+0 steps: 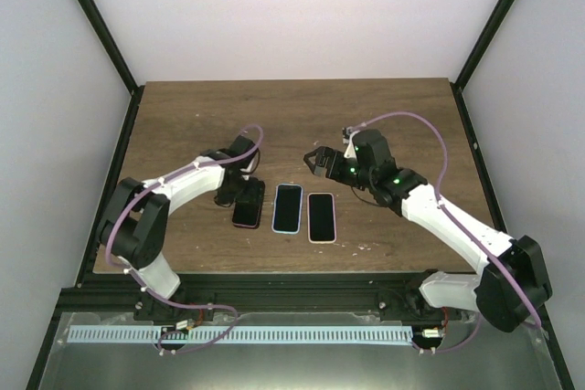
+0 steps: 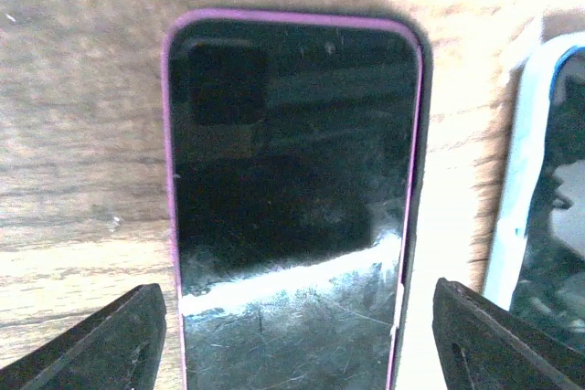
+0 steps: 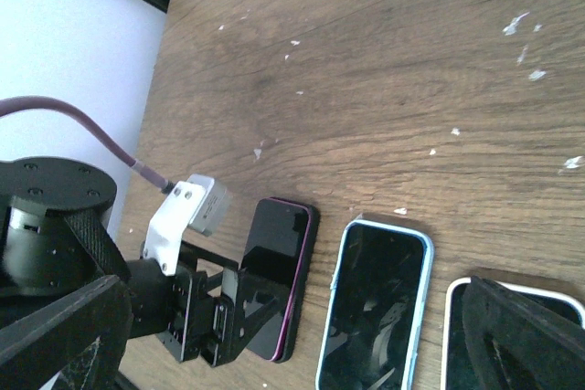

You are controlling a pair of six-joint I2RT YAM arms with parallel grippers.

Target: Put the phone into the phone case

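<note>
Nearest, row of three handsets lying screen-up on table (image 1: 393, 116). At left of row, dark phone (image 1: 247, 216) sitting inside purple case (image 2: 168, 134), flat on wood. Just beside it, blue-cased phone (image 1: 288, 208) lying, then white-cased phone (image 1: 321, 216) at right end. Over purple-cased one's far end, left gripper (image 1: 243, 195) hovering with jaws spread. Its fingers (image 2: 110, 340) are straddling both long sides with slim gaps showing, gripping nothing. Farther back, right gripper (image 1: 313, 163) hanging above bare wood, jaws gaping wide, holding nothing.
</note>
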